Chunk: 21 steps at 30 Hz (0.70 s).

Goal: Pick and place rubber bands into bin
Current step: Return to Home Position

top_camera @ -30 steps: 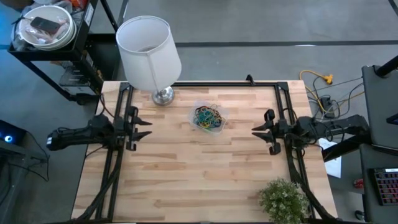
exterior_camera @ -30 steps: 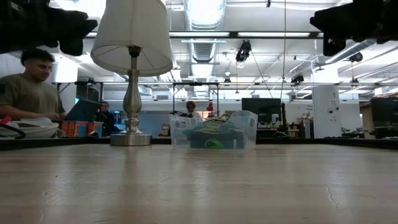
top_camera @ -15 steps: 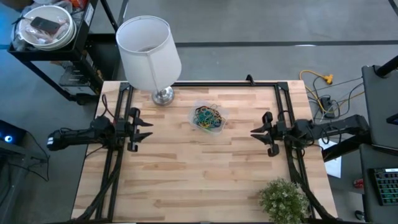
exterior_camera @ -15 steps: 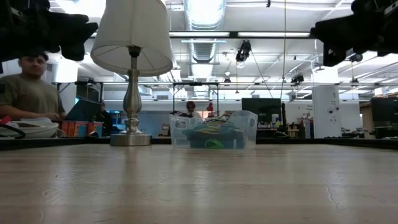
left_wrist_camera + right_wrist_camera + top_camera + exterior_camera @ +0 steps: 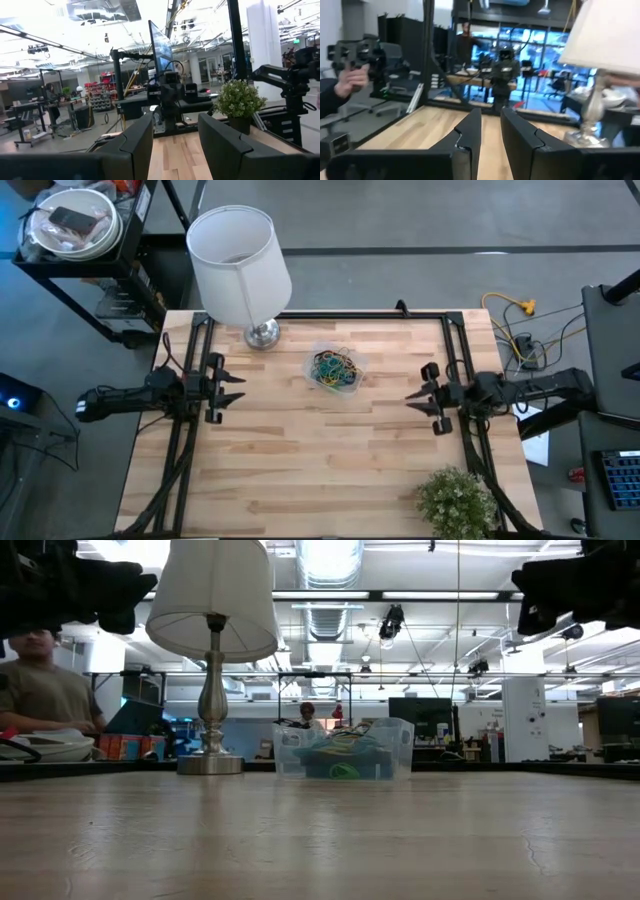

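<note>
**A:** Grippers?

**B:** Left gripper (image 5: 236, 386) and right gripper (image 5: 410, 397) hover over opposite table edges, fingers parted, empty.

**A:** Bands?

**B:** Farther back, the rubber bands (image 5: 334, 369) are heaped in the bin (image 5: 360, 364) beside the lamp (image 5: 238, 252). Springy top loops might spill over the rim.

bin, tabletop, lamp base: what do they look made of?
Bin: probably clear, glossy plastic; the rubber bands show through its walls.
Tabletop: light wood in jointed strips with visible grain and a slight sheen.
Lamp base: looks like polished metal, silvery with bright reflections; it could be plated plastic.
Left gripper and right gripper are open at the table's sides, touching none of these.
</note>
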{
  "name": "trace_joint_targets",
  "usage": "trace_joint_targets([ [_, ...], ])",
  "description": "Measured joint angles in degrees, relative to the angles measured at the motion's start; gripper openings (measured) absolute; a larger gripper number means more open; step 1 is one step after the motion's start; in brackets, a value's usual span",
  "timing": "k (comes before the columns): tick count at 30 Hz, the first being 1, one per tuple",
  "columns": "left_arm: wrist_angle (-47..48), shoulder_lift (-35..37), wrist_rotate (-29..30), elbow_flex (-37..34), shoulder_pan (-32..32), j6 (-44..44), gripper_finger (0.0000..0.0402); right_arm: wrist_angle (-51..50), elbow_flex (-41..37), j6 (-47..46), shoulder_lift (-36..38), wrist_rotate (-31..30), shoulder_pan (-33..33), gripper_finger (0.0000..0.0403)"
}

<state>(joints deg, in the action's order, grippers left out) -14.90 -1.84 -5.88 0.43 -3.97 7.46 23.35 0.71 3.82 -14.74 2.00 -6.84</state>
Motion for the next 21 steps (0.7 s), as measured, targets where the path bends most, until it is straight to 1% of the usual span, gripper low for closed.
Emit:
trace_joint_targets([
  [3, 0.0, -0.1, 0.0, 0.0, 0.0, 0.2, 0.0141, -1.0, 0.0, 0.5, 1.6, 0.8, 2.6, 0.0068],
  [6, 0.0, -0.2, 0.0, 0.0, 0.0, 0.4, 0.0141, -3.3, 0.0, 0.1, 3.1, 4.5, 5.5, 0.0068],
  [8, 0.0, -0.2, 0.0, 0.0, 0.0, 0.4, 0.0141, -4.7, -0.1, -1.1, 3.5, 5.8, 6.9, 0.0068],
  [10, 0.2, -0.1, 0.0, 0.0, 0.0, 0.5, 0.0141, -6.7, -0.1, -2.0, 3.6, 5.2, 7.6, 0.0068],
  [12, 0.6, -0.2, 0.1, 0.0, 0.0, 0.5, 0.0141, -7.3, -0.2, -2.9, 3.7, 2.5, 8.4, 0.0068],
  [14, 0.7, -0.3, 0.1, -0.1, 0.0, 0.5, 0.0141, -7.2, -0.2, -3.8, 3.8, 1.0, 9.2, 0.0068],
  [18, 0.9, -0.3, 0.1, -0.1, 0.0, 0.5, 0.0141, -8.1, -0.2, -7.3, 3.9, 0.9, 10.8, 0.0068],
  [21, 0.9, -0.3, 0.1, -0.1, 0.0, 0.5, 0.0141, -11.3, -0.2, -9.3, 3.9, 1.0, 11.0, 0.0068],
])
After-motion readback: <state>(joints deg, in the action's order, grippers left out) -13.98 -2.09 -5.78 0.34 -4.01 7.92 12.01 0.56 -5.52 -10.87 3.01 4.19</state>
